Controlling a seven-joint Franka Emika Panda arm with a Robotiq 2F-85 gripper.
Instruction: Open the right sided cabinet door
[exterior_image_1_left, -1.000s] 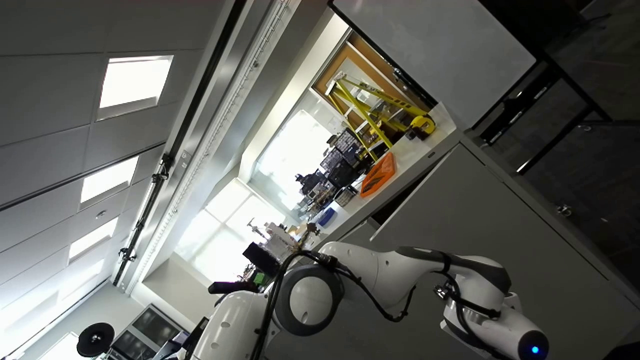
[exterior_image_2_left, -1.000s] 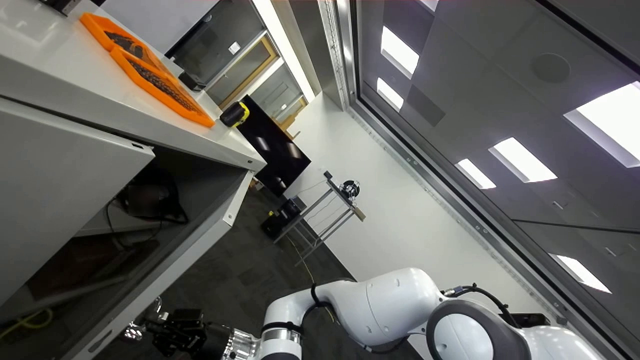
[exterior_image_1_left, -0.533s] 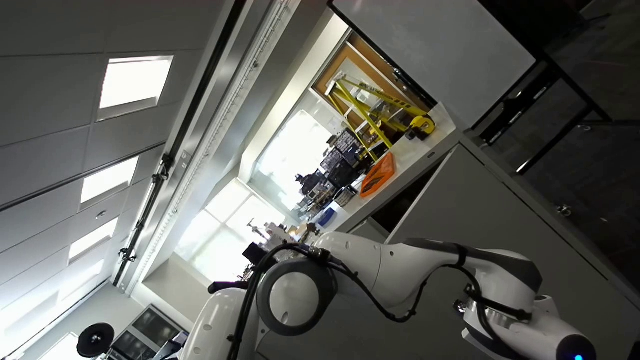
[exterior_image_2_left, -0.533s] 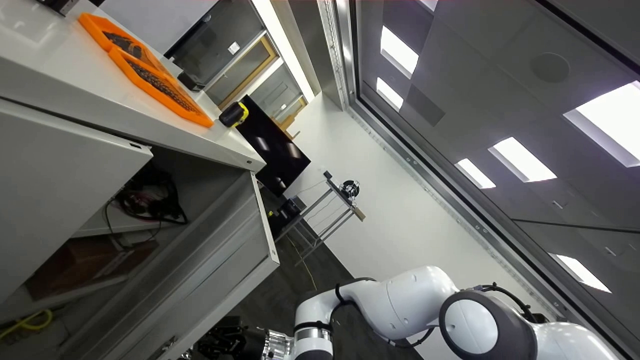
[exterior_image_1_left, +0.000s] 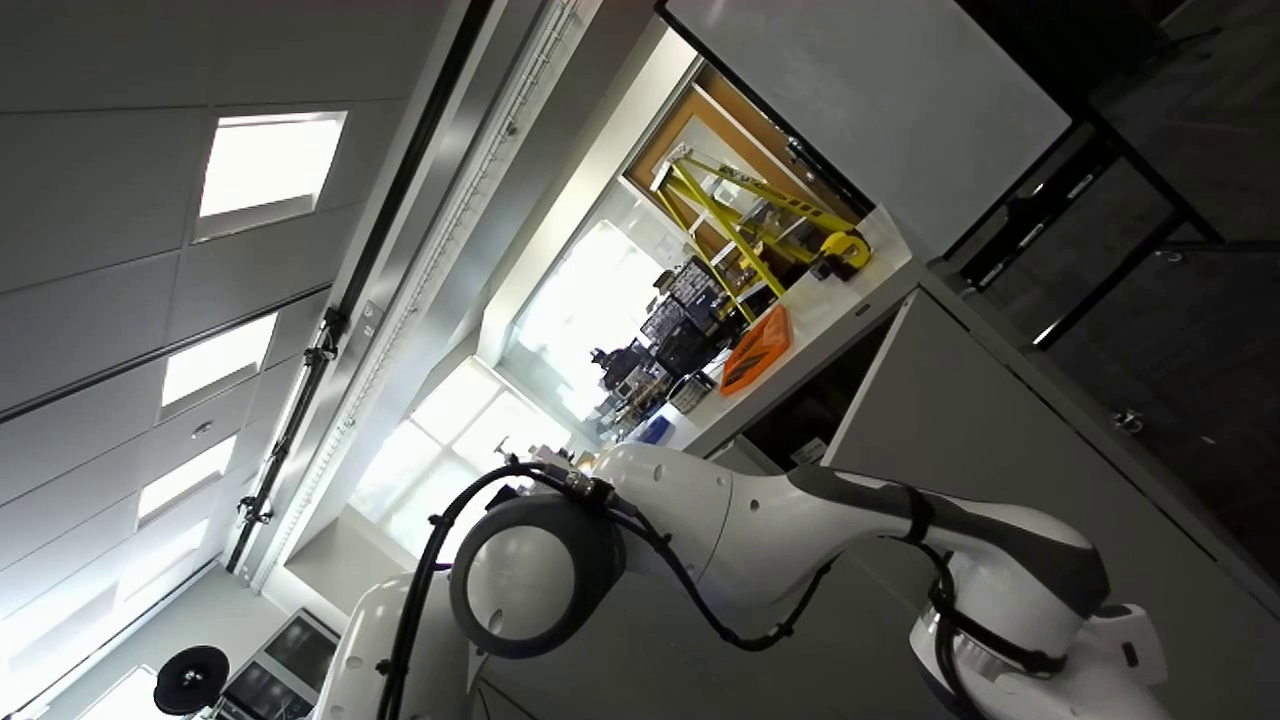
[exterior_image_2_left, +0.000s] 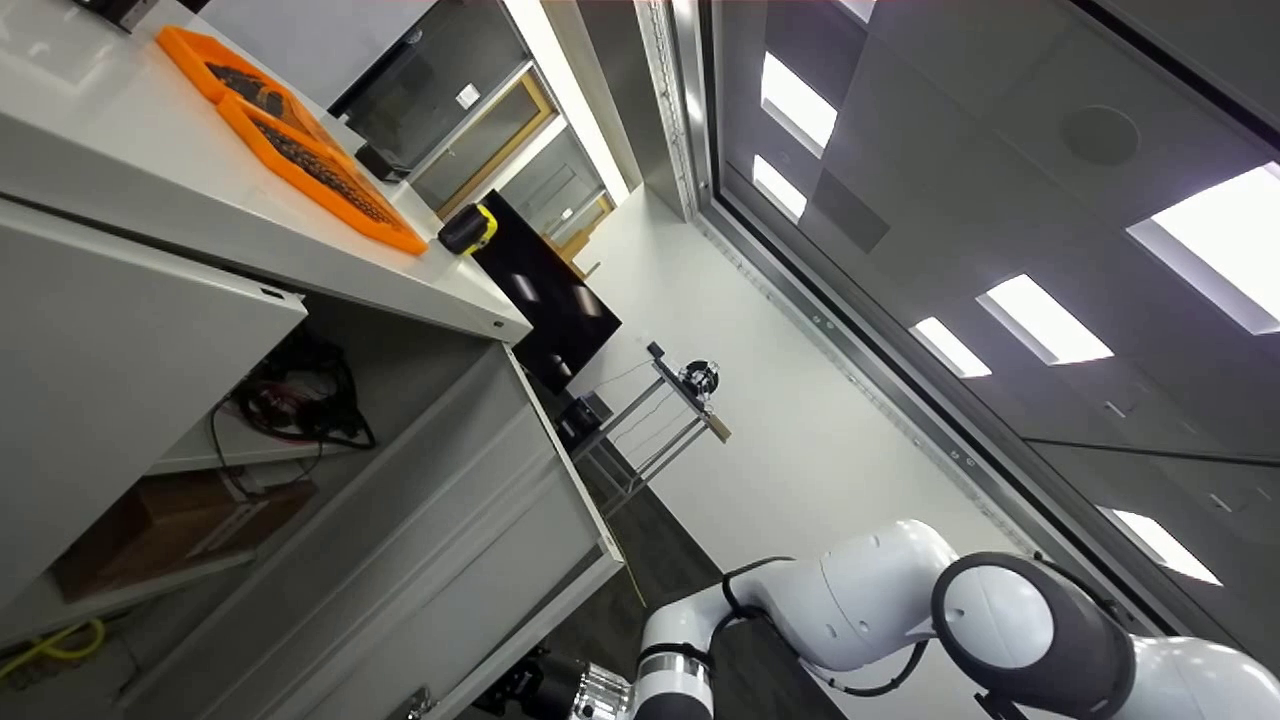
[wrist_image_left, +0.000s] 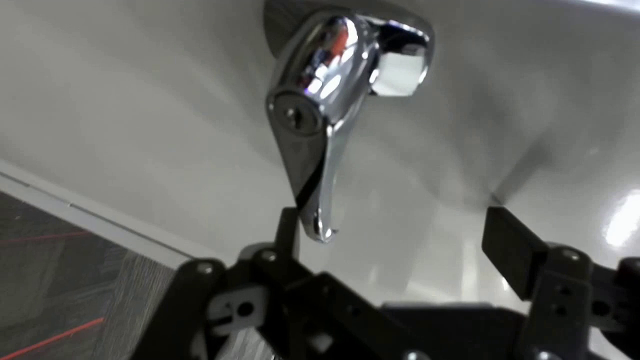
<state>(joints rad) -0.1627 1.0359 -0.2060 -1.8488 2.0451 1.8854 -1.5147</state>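
Note:
The right sided cabinet door (exterior_image_2_left: 470, 540) stands swung out from the cabinet, its inner face toward the camera in an exterior view. Its plain outer face (exterior_image_1_left: 980, 430) appears in an exterior view, partly behind the arm. In the wrist view a chrome handle (wrist_image_left: 320, 75) with a keyhole projects from the grey door panel (wrist_image_left: 150, 100). My gripper (wrist_image_left: 395, 220) is open, fingers wide apart. The handle's lower tip lies just inside the left finger (wrist_image_left: 287, 230); whether they touch I cannot tell. An exterior view shows the gripper (exterior_image_2_left: 500, 690) partly hidden behind the door's edge.
A neighbouring grey panel (exterior_image_2_left: 120, 400) stands left of the cabinet opening. Inside are dark cables (exterior_image_2_left: 300, 395) and a brown box (exterior_image_2_left: 160, 530). The countertop (exterior_image_2_left: 90, 100) holds an orange tray (exterior_image_2_left: 310, 160) and a tape measure (exterior_image_2_left: 468, 228). Behind stands a black screen (exterior_image_2_left: 560, 300).
The door has swung farther out, showing more of its inner face and the cabinet's inside. The arm has moved along with the door's free edge, away from the cabinet.

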